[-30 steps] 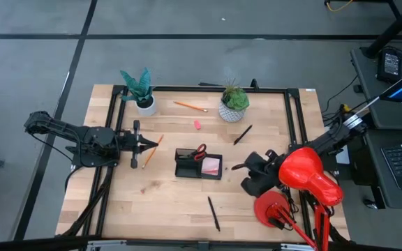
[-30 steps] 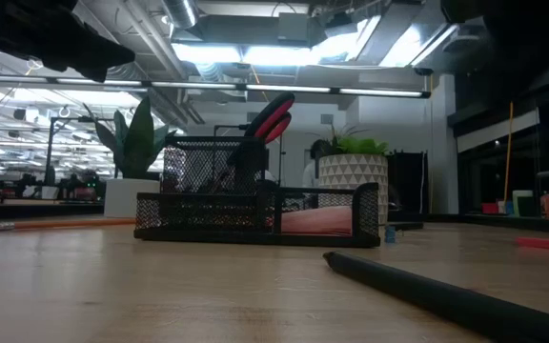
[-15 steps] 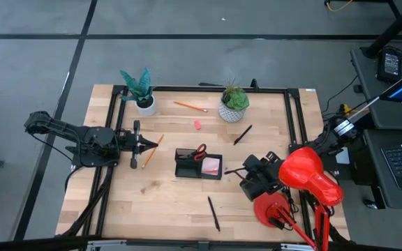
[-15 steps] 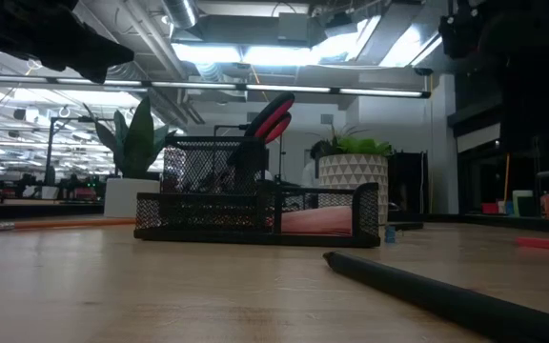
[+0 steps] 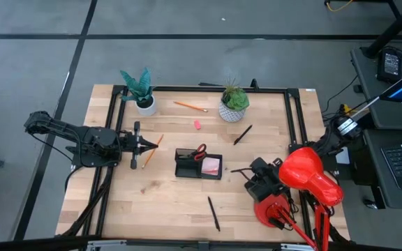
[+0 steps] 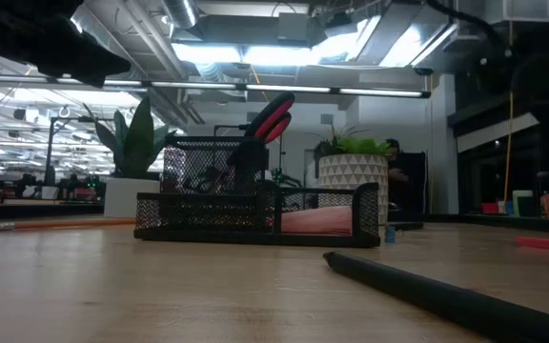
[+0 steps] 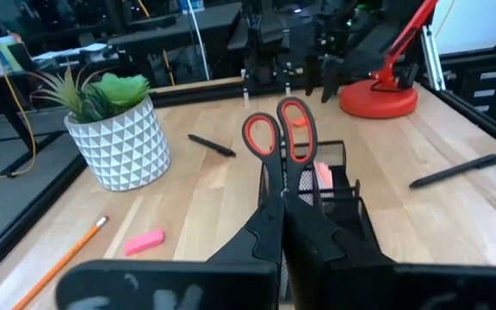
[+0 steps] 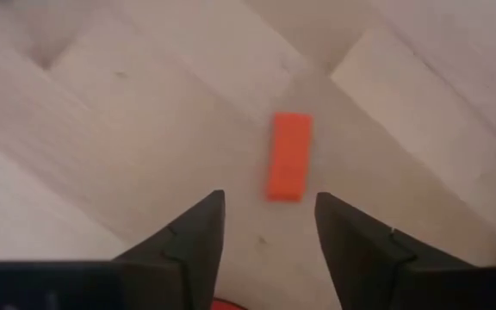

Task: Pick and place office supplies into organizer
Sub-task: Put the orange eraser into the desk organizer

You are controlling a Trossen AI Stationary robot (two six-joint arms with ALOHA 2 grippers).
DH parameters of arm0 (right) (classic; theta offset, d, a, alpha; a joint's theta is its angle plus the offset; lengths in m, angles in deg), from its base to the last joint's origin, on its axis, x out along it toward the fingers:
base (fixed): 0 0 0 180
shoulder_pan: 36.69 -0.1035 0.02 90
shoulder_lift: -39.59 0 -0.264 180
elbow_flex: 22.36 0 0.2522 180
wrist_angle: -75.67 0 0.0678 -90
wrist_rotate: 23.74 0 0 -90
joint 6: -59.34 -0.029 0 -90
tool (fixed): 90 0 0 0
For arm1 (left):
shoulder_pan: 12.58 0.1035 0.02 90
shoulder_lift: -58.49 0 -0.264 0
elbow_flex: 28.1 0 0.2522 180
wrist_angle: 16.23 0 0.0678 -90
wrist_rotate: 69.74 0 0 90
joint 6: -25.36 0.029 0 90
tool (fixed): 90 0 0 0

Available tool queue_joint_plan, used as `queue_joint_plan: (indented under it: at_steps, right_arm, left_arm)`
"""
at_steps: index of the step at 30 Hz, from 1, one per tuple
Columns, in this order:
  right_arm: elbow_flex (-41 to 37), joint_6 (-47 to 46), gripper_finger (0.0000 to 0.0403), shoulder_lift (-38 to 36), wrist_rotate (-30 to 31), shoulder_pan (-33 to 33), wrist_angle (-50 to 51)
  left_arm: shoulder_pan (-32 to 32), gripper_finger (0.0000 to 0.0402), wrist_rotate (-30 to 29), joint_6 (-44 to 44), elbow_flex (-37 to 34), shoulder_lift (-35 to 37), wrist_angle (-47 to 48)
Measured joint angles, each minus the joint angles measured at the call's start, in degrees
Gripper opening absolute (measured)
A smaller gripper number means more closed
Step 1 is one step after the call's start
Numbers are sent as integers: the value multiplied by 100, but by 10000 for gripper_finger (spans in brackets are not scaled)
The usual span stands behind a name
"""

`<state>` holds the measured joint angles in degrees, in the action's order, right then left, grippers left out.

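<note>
The black mesh organizer [image 5: 198, 164] stands mid-table with the red-handled scissors [image 7: 280, 136] upright in it and a pink sticky-note block [image 5: 212, 166] beside them. My right gripper [image 8: 269, 199] is open and points down over an orange eraser [image 8: 288, 157] that lies flat on the wood; in the high view it is [image 5: 257, 187], at the near right. My left gripper [image 5: 153, 143] is shut with nothing in it, left of the organizer and above an orange pencil [image 5: 147, 157]. A second pencil [image 5: 190, 106], a pink eraser [image 5: 197, 124] and two dark pens [image 5: 242, 134] [image 5: 213, 213] lie loose.
Two potted plants [image 5: 139, 90] [image 5: 234, 103] stand at the far edge. A red lamp-like stand [image 5: 271, 209] sits at the near right corner, close to my right arm. Black rails [image 5: 293, 125] frame the table. Bare wood lies near and left of the organizer.
My right gripper has drawn back a little toward the table's near right corner, away from the organizer. The supplies and the organizer have stayed where they were.
</note>
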<state>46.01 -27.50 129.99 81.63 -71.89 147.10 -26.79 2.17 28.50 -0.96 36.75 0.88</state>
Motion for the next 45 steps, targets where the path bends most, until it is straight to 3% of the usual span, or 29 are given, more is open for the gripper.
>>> queue_joint_plan:
  at_steps: [17, 26, 39, 45]
  right_arm:
    - [-1456, 34, 180, -64, -5, 335, -2013]
    - [-1502, 30, 178, -56, -7, 376, -1849]
    - [-1515, 57, 82, -41, 29, 387, -1784]
    - [-1501, 44, 73, -39, 27, 372, -1814]
  left_arm:
    - [2, 3, -7, 61, 0, 0, -11]
    - [2, 3, -86, 61, 0, 0, -13]
    - [2, 2, -382, 57, 0, 0, -17]
    - [4, 2, -380, 60, 0, 0, -134]
